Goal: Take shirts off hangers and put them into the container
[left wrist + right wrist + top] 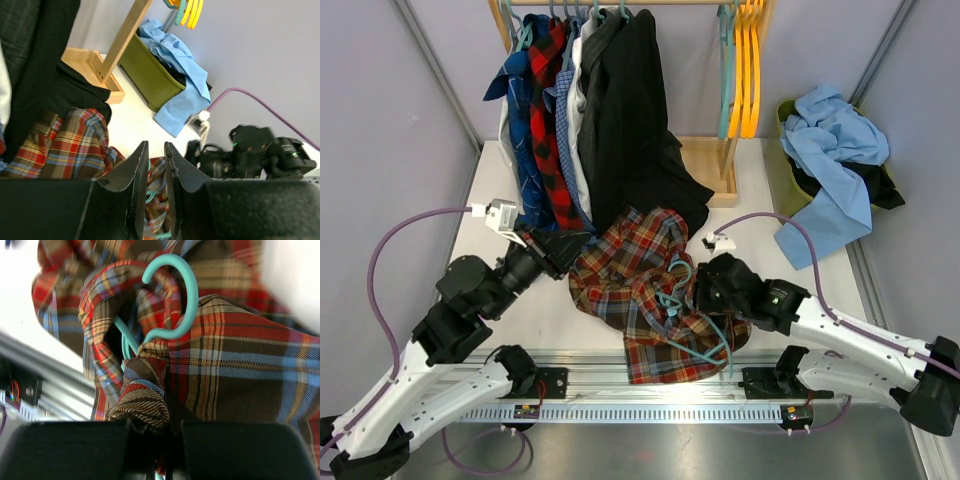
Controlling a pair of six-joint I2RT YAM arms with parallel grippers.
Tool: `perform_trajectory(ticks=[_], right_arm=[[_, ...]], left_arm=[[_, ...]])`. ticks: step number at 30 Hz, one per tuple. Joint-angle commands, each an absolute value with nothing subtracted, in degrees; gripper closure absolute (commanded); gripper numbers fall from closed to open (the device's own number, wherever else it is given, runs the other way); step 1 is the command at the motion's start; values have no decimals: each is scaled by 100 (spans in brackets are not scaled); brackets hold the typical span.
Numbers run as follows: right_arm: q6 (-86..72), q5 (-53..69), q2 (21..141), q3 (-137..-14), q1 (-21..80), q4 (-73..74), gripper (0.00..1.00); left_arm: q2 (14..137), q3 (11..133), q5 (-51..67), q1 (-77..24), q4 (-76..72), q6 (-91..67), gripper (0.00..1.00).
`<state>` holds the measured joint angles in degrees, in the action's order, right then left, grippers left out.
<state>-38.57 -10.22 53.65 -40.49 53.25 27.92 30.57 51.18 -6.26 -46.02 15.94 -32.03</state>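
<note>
While the olive bin (785,160) holds a light blue shirt (835,140) and black garment (885,185), the plaid shirt (630,280) lies on the tabletop (555,320), pinched by the right hand (708,290); left hand (156,165) barely open, empty.

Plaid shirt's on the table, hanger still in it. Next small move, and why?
Probably move the open left end effector onto the teal hanger and close: the right end effector pinches the plaid shirt, with the hanger tangled inside it.

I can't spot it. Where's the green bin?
Top view: the green bin stands far right, beside the wooden rack, a blue shirt draped over it.
</note>
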Motion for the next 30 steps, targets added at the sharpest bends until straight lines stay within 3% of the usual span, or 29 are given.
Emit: perform_trajectory(ticks=[1, 5, 9, 13, 14, 18, 30], right_arm=[[-3832, -773, 5405, -4210, 5581, 2048, 100], [-3788, -940, 5300, -4245, 5607, 2135, 100], [-3779, -1011, 5168, -4280, 5616, 2337, 100], [-3788, -967, 4993, -4254, 5607, 2338, 100], [-3788, -958, 4966, -4245, 5616, 2338, 100], [-3779, -993, 4686, -4210, 5607, 2338, 100], [-3692, -1608, 3903, -4535, 5608, 3120, 100]], left_arm=[[3278, 5238, -343, -4588, 1195, -3436, 80], [3585, 4949, -246, -4588, 1248, -3577, 85], [4015, 4422, 350, -4597, 573, -3709, 82], [4805, 4079, 781, -4649, -209, -3709, 61], [4938, 4009, 1008, -4684, -576, -3726, 48], [5580, 3929, 1116, -5114, -1133, -3683, 39], [6213, 4193, 379, -6029, -660, -3208, 39]])
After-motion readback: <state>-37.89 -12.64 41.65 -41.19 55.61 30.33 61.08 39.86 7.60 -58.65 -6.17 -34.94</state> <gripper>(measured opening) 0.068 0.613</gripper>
